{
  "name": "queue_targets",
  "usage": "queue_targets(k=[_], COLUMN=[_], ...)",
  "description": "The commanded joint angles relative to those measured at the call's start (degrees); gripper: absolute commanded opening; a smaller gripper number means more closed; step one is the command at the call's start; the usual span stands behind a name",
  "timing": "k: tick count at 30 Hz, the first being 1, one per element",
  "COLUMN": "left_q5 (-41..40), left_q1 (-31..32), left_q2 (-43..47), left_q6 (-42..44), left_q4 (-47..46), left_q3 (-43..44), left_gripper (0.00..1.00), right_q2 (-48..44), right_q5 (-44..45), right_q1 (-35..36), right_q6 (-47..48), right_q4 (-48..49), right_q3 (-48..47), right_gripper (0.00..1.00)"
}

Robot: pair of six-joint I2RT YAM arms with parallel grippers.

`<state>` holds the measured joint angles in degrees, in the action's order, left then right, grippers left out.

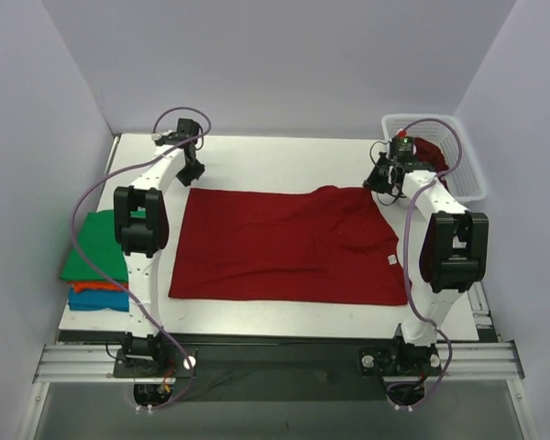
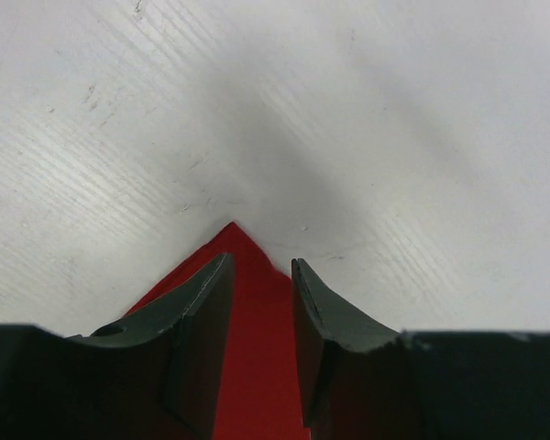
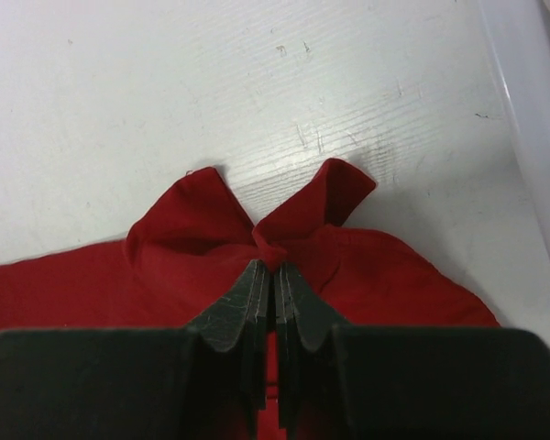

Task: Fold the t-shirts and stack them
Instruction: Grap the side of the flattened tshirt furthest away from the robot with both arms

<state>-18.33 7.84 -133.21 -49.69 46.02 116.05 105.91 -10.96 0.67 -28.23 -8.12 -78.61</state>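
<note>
A dark red t-shirt (image 1: 284,243) lies spread flat on the white table, with its small white neck label (image 1: 391,260) near the right edge. My left gripper (image 1: 191,174) is at the shirt's far-left corner. In the left wrist view it (image 2: 261,270) is open, and the corner of the shirt (image 2: 243,247) lies between its fingers. My right gripper (image 1: 381,179) is at the far-right corner. In the right wrist view it (image 3: 273,268) is shut on a bunched pinch of the red cloth (image 3: 202,220).
A white mesh basket (image 1: 458,147) stands at the back right with another dark red shirt (image 1: 431,151) in it. A stack of folded shirts, green (image 1: 96,243) on top of orange and blue, sits at the table's left edge.
</note>
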Motion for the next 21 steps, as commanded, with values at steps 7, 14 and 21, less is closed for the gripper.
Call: queue_targets(k=[7, 14, 21], left_q5=[-5.8, -5.6, -5.0], left_q1=[1.4, 1.7, 1.7], left_q2=[-5.6, -8.6, -8.4], left_q6=[-1.5, -1.8, -1.5], left_q4=[7.0, 8.5, 7.7], left_q3=[7.8, 9.8, 8.5], left_gripper=[0.41, 0.41, 0.24], right_q2=[0.8, 0.9, 1.2], right_q5=[-1.1, -2.0, -2.7], right_q1=[-0.5, -0.5, -0.6], right_q6=[0.5, 0.6, 0.5], right_q4=[0.6, 0.6, 0.8], right_q3=[-0.5, -0.5, -0.6], right_gripper=[0.00, 0.00, 0.00])
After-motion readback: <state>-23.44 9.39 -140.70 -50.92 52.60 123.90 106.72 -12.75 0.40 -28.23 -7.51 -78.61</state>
